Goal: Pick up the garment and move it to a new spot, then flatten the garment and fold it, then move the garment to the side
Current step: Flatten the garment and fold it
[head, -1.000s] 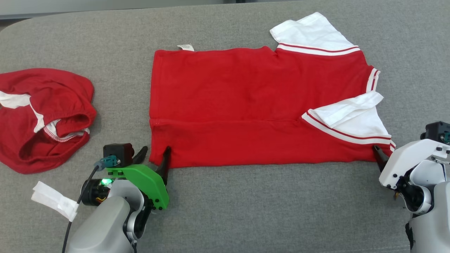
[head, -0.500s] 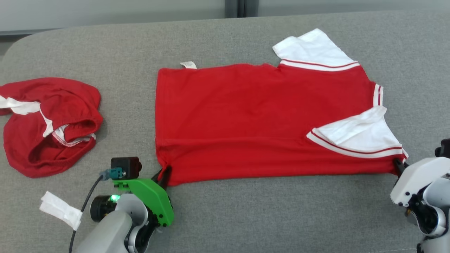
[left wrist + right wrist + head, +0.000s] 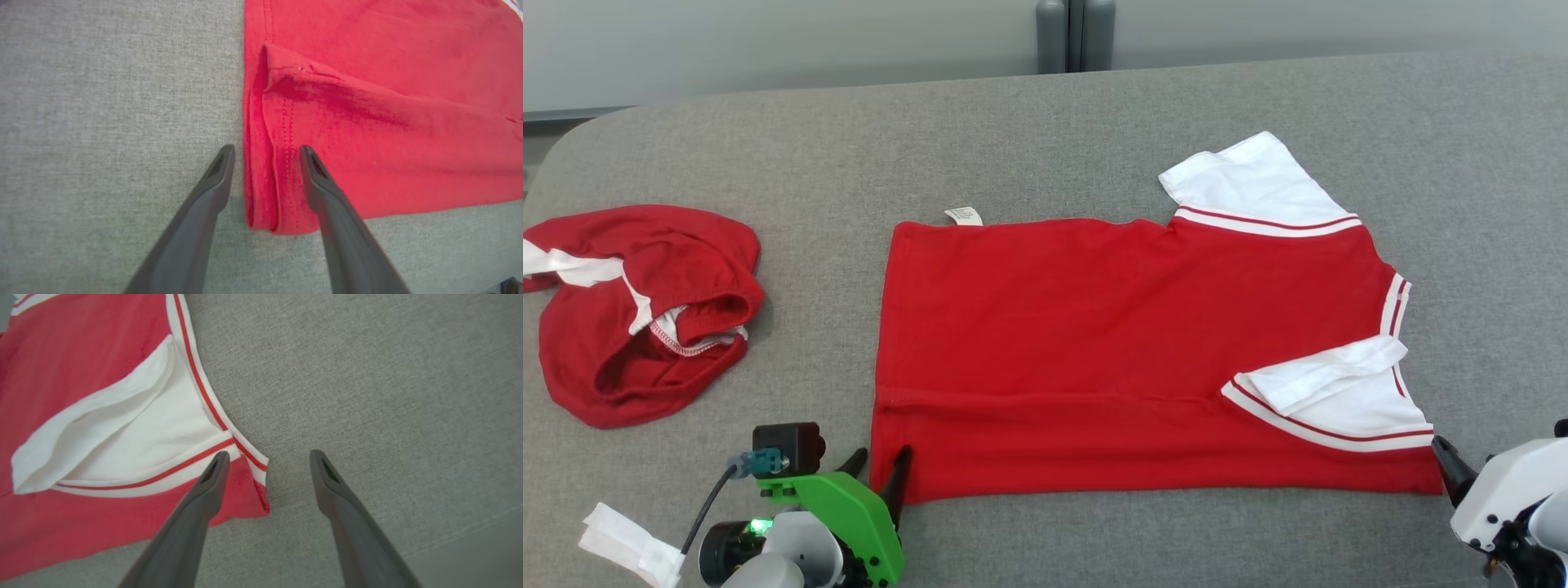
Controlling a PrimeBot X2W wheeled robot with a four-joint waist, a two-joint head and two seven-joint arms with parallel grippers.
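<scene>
Grey fabric surface [image 3: 768, 147], rounded at its far-left corner; a pale wall [image 3: 768, 41] and a grey post [image 3: 1076, 33] stand behind its far edge. The red shirt [image 3: 1094, 327] lies flat by the near edge, with a crumpled red garment [image 3: 637, 327] at the left edge. The left gripper [image 3: 266, 148] is spread astride the shirt's near-left corner and the right gripper [image 3: 269, 453] is spread at its near-right corner; neither grips anything.

Nothing is reading clearly. Small white tag [image 3: 964, 216] is sticking out at far edge of red garment [image 3: 1094, 327], beyond left hand [image 3: 880, 453]; print too small.
</scene>
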